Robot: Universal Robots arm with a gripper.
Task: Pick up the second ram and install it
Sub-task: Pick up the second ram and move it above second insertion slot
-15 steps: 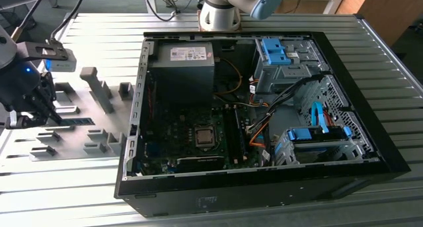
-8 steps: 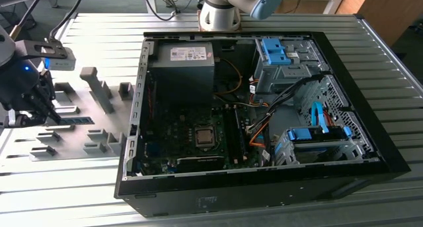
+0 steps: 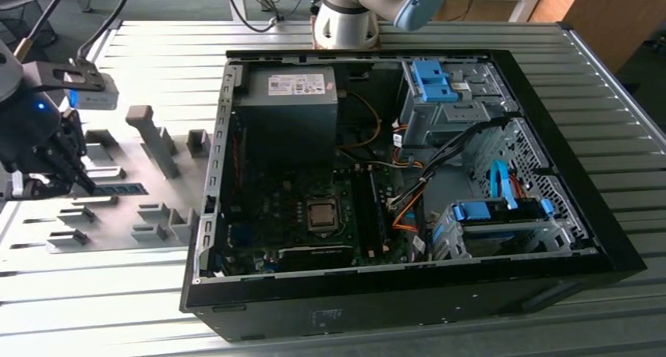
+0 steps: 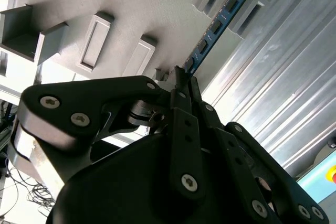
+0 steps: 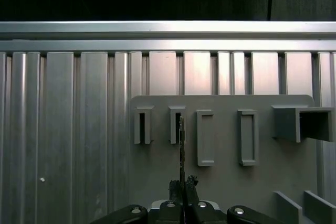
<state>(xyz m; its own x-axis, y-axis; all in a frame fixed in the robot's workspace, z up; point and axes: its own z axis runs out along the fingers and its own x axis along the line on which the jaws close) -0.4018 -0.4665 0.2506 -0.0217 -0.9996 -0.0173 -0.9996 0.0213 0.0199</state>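
While the exterior view sets the gripper (image 3: 62, 182) over the grey holder (image 3: 125, 166) at its left, both wrist views show its jaws closed on the ram (image 4: 212, 30), whose far end lies between two slots.

Bright glare streaks the ribbed table (image 3: 167, 41) — the computer case (image 3: 416, 314) interior lies dim.

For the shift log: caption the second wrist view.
Gripper pinching one end of the blue memory stick, which lies along the gray slotted holder.

Ram held over fixture (image 3: 123, 160) beside case (image 3: 416, 314)
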